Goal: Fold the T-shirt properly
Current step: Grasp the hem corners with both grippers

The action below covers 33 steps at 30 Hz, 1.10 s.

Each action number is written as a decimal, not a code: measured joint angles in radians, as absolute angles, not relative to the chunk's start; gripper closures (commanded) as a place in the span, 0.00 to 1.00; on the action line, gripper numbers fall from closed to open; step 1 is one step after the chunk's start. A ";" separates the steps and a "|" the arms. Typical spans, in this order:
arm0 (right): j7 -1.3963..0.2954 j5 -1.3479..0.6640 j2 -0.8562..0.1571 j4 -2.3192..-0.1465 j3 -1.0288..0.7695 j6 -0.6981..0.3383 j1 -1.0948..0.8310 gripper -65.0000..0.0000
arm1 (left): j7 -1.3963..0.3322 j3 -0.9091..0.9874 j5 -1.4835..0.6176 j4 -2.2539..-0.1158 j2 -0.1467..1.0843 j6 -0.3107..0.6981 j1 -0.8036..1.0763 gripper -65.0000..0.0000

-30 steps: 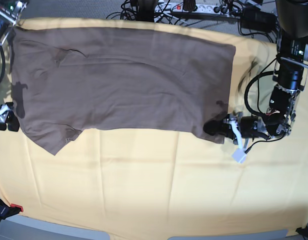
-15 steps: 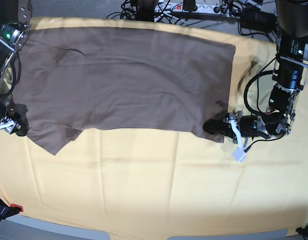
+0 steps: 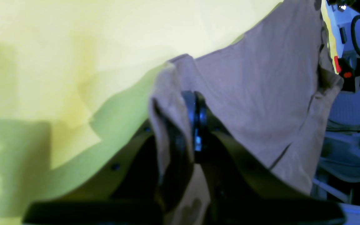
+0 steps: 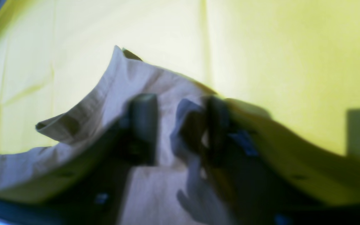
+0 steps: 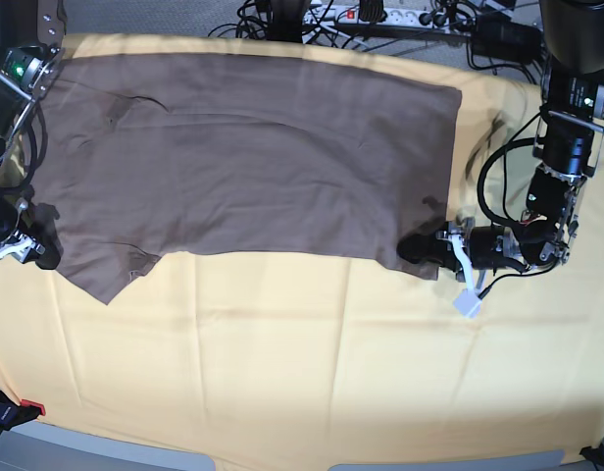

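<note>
One taupe T-shirt lies spread flat across the far half of the bench, on a large pale yellow cloth that covers the whole surface. In the base view the shirt's body runs from left to right, with a short sleeve pointing toward the near edge at the lower left and a straight edge at the right.

At the shirt's lower right corner, the left hand lies low and sideways on the bench. Its wrist view shows the two fingers pressed together with a fold of the taupe fabric pinched between them, so it is clamped on the T-shirt.

At the shirt's left edge, near the sleeve, the right hand sits at the fabric's border. Its wrist view is blurred: the two dark fingers stand a little apart with bunched shirt cloth between and around them, and whether they grip it cannot be told.

Beyond the bench's far edge lie black cables and a power strip.
</note>
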<state>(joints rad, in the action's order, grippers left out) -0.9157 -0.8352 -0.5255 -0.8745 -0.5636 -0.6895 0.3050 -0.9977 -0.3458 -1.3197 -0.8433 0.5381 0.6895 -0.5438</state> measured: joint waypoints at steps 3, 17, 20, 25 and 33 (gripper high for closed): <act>-0.905 -0.828 -0.526 -0.875 -0.564 -0.689 0.305 0.91 | -0.999 -0.346 -1.319 -0.843 0.532 0.690 -0.544 1.00; -0.879 -0.759 -0.519 -0.868 -0.564 -0.690 0.299 0.48 | -0.999 -0.346 -1.319 -0.843 0.533 0.690 -0.544 1.00; -0.872 -0.762 -0.506 -0.868 -0.564 -0.690 0.293 0.59 | -0.999 -0.346 -1.319 -0.843 0.531 0.690 -0.544 1.00; -0.855 -0.770 -0.493 -0.868 -0.564 -0.693 0.279 0.66 | -0.999 -0.346 -1.319 -0.843 0.532 0.690 -0.544 1.00; -0.818 -0.755 -0.501 -0.864 -0.564 -0.691 0.286 1.00 | -0.998 -0.346 -1.318 -0.843 0.532 0.690 -0.550 1.00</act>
<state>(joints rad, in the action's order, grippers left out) -0.8185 -0.7551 -0.5014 -0.8642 -0.5644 -0.6907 0.2859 -0.9981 -0.3458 -1.3182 -0.8433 0.5316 0.6895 -0.5503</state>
